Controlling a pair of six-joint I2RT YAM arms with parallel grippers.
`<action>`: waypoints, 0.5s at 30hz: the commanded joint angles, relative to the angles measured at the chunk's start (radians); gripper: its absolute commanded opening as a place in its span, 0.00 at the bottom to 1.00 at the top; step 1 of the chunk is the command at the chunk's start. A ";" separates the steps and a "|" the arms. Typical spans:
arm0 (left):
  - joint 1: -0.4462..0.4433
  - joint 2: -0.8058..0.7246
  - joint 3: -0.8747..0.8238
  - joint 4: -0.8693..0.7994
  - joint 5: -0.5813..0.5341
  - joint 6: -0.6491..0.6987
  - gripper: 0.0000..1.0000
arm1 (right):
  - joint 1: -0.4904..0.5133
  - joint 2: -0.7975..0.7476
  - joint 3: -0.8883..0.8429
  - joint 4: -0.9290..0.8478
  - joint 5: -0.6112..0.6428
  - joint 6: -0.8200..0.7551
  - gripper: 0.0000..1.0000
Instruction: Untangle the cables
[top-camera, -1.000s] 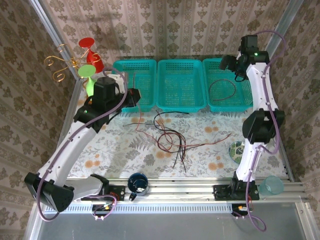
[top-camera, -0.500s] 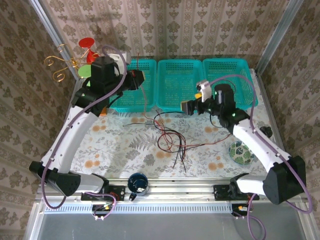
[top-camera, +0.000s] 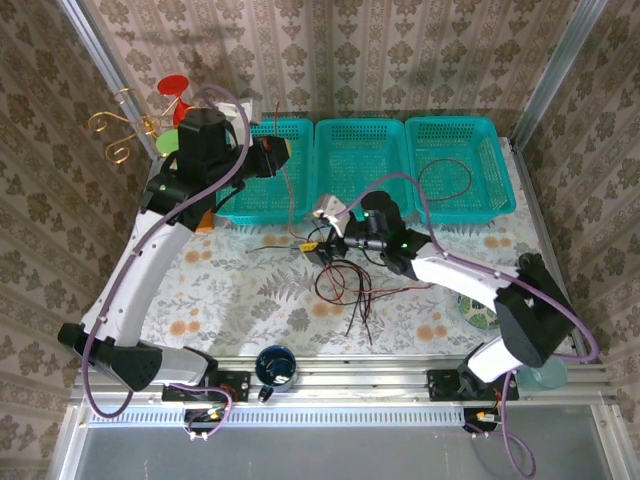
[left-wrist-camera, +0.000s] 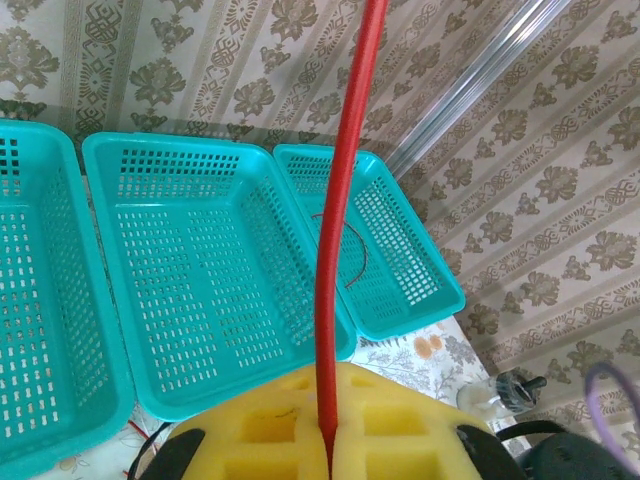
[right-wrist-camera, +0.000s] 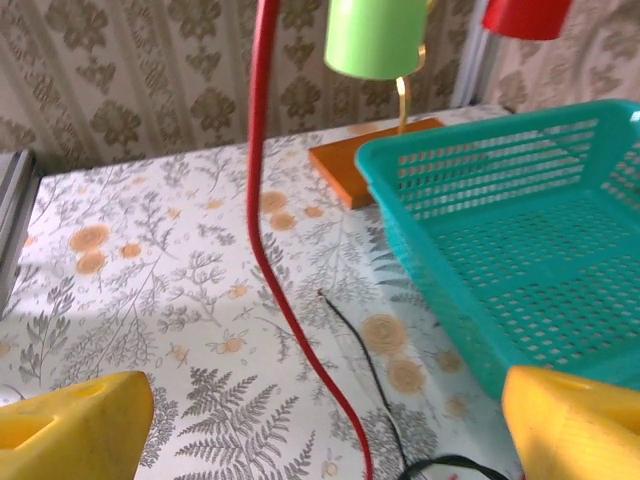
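My left gripper (top-camera: 275, 155) hovers over the left teal basket (top-camera: 262, 195), its yellow pads (left-wrist-camera: 400, 440) shut on a red cable (left-wrist-camera: 340, 200). That red cable (top-camera: 292, 200) hangs from it down to the table. The remaining cables (top-camera: 342, 275), black and dark red, lie tangled on the floral tablecloth in front of the middle basket (top-camera: 362, 165). My right gripper (top-camera: 318, 230) moves well above the table near the tangle's left edge, open. In its wrist view the hanging red cable (right-wrist-camera: 262, 200) and a black cable end (right-wrist-camera: 365, 360) lie between the wide yellow fingers (right-wrist-camera: 70, 430).
A dark red cable (top-camera: 445, 180) lies coiled in the right basket (top-camera: 500, 170). A wire stand with green and red cups (top-camera: 175, 120) is at the back left. A dark mug (top-camera: 275, 365), a patterned ball (top-camera: 478, 305) and a clear cup (top-camera: 545, 372) sit near the front rail.
My right arm swung from the right basket over the table's centre, near the tangle. My left gripper rose and moved back over the left basket with the red cable.
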 joint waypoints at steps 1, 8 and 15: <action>-0.008 -0.025 0.023 -0.016 0.017 0.005 0.00 | 0.022 0.069 0.078 0.043 -0.021 -0.044 0.89; -0.008 -0.030 0.034 -0.039 0.022 0.007 0.00 | 0.022 0.171 0.164 0.021 -0.064 -0.016 0.53; -0.002 -0.035 0.023 -0.039 0.023 0.006 0.00 | 0.022 0.203 0.199 -0.048 -0.087 -0.036 0.20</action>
